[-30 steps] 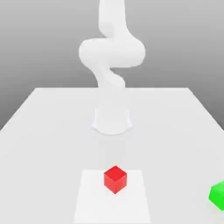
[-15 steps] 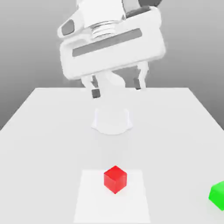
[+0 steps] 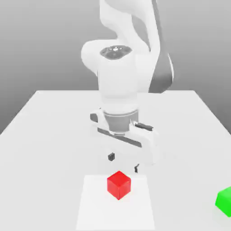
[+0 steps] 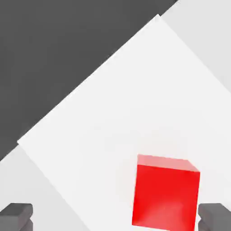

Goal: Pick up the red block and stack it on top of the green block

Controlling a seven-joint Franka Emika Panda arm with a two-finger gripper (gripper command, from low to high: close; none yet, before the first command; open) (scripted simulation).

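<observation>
The white arm (image 3: 122, 72) fills the upper middle of the exterior view, bent over so that its hand points down at the table (image 3: 40, 135). The gripper (image 3: 123, 163) hangs a little above the table surface, near the centre of the frame, with its two dark fingertips (image 3: 111, 156) spread wide apart and nothing between them. Just below it in the picture, in the lower middle, the red block (image 3: 119, 184) sits on a paler square patch (image 3: 90, 207) of the table — apart from the fingers, not touched by them. The green block (image 3: 224, 201) lies at the lower right edge of the exterior view, cut by the frame, well apart from the red one and from the gripper. In the hand view the red block (image 4: 166, 193) stands in the lower right of the picture on the same pale square (image 4: 117, 113), with a dark grey fingertip (image 4: 16, 215) in the lower left corner and the other in the lower right — the block lies between them but much nearer the right one.
</observation>
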